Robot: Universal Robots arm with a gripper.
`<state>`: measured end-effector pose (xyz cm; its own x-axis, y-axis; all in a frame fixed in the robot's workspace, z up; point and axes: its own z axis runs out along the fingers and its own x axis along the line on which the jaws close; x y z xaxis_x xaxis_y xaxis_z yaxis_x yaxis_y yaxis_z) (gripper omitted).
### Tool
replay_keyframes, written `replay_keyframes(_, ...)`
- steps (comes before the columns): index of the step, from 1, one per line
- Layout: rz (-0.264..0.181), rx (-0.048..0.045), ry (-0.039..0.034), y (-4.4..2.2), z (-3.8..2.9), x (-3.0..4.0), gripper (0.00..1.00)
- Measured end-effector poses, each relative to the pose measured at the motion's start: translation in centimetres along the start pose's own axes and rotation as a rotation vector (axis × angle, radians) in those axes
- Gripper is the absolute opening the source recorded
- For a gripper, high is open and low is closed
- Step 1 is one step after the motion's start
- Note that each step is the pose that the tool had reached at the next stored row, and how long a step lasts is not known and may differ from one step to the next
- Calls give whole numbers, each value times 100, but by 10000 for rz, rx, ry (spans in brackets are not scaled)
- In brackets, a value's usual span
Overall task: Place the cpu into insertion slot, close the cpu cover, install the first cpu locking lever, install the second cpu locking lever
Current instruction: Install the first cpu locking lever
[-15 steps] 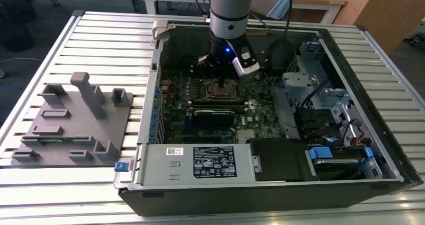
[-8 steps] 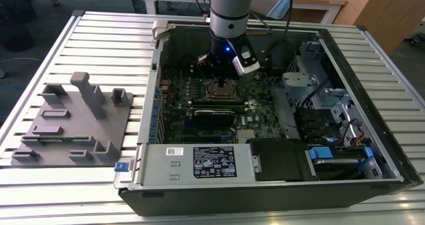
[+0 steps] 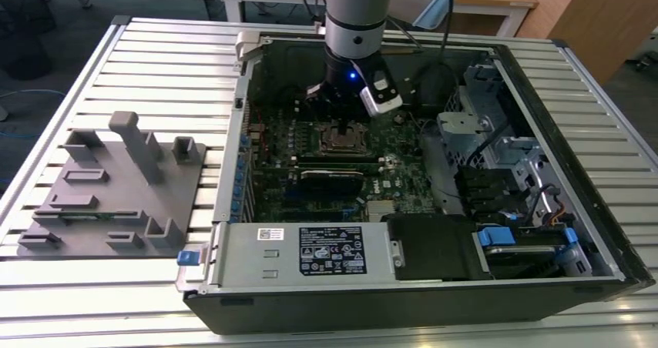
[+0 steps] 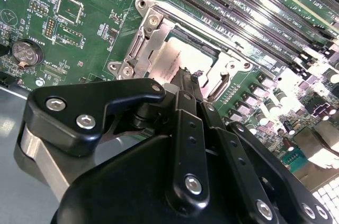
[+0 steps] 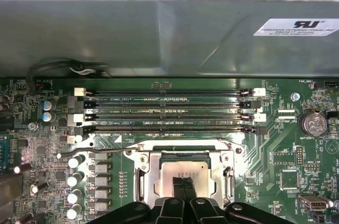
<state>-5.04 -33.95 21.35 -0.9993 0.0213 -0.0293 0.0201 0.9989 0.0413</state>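
Note:
The insertion slot (image 3: 344, 140) sits mid-board inside the open computer case. In both wrist views the cpu (image 5: 185, 171) (image 4: 172, 60) lies in the insertion slot, its silver top showing through the window of the cpu cover (image 5: 144, 173) (image 4: 139, 44), which lies flat around it. My gripper (image 5: 184, 188) (image 4: 185, 78) (image 3: 334, 121) is directly over the cpu, shut, its black fingertips pressed together at or just above the metal top. A thin locking lever (image 5: 100, 151) runs along the socket edge beside the memory slots. A bent wire lever (image 4: 218, 87) stands by a socket corner.
Several long black memory slots (image 5: 164, 110) lie just past the socket, with the dark case wall (image 5: 159, 38) behind them. A row of capacitors (image 5: 77, 181) and a coin battery (image 5: 312, 123) flank it. A grey fixture block (image 3: 113, 194) stands on the slatted table at the exterior view's left.

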Motion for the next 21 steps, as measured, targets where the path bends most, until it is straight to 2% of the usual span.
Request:
replay_keyframes(10, 0, -6, -3, 5, -104, -4, 10)
replay_keyframes(21, -1, -6, -3, 12, -266, -8, 10)
